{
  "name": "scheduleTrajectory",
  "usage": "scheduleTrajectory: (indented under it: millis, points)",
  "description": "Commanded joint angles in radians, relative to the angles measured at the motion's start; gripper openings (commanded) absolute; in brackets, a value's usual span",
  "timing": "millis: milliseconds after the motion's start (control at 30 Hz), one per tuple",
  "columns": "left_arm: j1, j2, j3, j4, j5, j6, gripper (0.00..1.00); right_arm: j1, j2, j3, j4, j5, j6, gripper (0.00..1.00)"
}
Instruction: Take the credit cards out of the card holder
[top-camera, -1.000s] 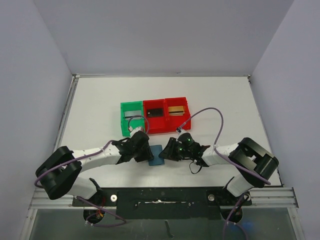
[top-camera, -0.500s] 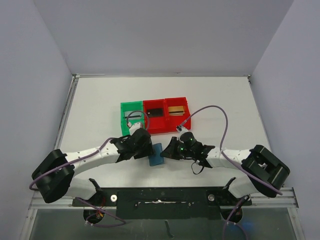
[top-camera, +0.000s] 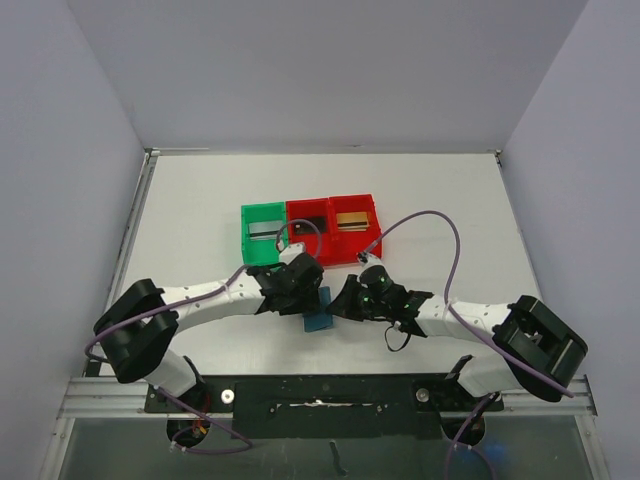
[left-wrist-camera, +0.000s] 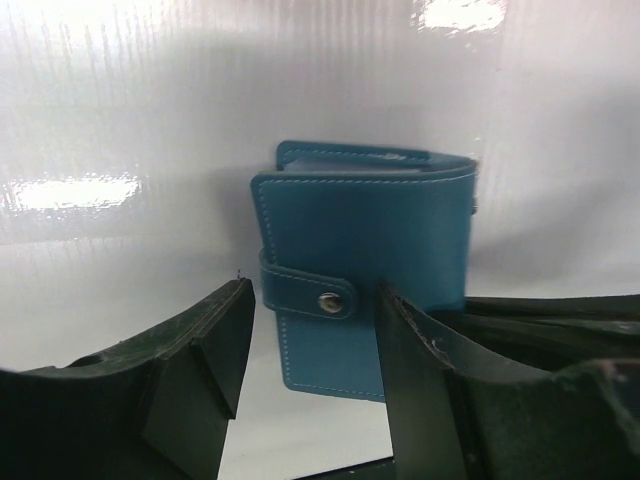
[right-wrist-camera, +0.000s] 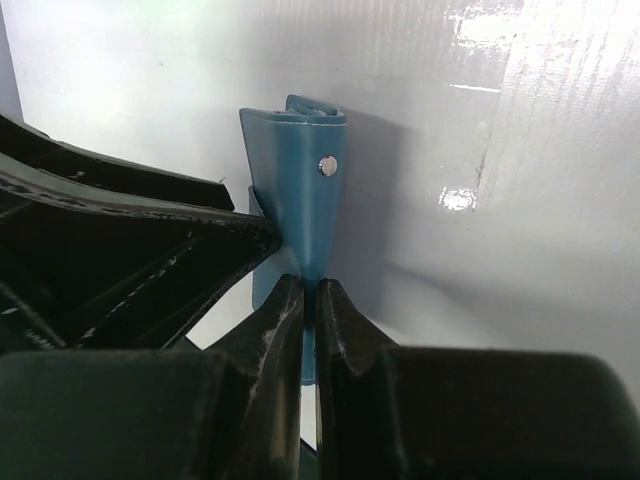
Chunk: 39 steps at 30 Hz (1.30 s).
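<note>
Early stage, nothing visibly out of the holder yet. The card holder (left-wrist-camera: 365, 240) is closed, and its strap (left-wrist-camera: 300, 292) is fastened over the front by the snap (left-wrist-camera: 328, 301). It is held tilted off the table (top-camera: 450, 200), near the front and just in front of the bins, between the two arms.

The right claw (right-wrist-camera: 310, 290) is pressed together and pinches the holder's right side edge, holding it up. The left claw (left-wrist-camera: 312, 295) is spread, one finger on each side of the strap. I can't tell whether either finger touches the holder.

No card shows at the holder's edges in either wrist view. The green bin (top-camera: 245, 240) and the two red bins (top-camera: 308, 203) each hold a flat rectangular thing: grey, dark and gold. They may be cards, but they're too small to say.

Left to do, as I judge it: pop the snap, fold the panels open, slide the cards out of the pockets and set them down. The strap looks like the next target for the left claw.
</note>
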Motion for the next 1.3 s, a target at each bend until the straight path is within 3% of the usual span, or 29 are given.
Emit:
scheduleTrajectory:
  millis: [0,300,533,1267]
  points:
    - [-0.005,0.018,0.040,-0.059,-0.002,0.013,0.47,0.006,-0.036,0.039,0.021,0.039,-0.011,0.00]
    - [-0.005,0.071,0.036,-0.160,-0.060,0.034,0.14,0.003,-0.069,0.040,-0.019,0.077,-0.006,0.00]
    - [-0.005,0.008,-0.039,-0.123,-0.054,0.016,0.02,0.000,-0.086,0.022,-0.047,0.104,0.015,0.00]
    - [-0.006,-0.078,-0.085,-0.208,-0.139,-0.065,0.00,0.000,-0.093,0.013,-0.060,0.109,0.026,0.00]
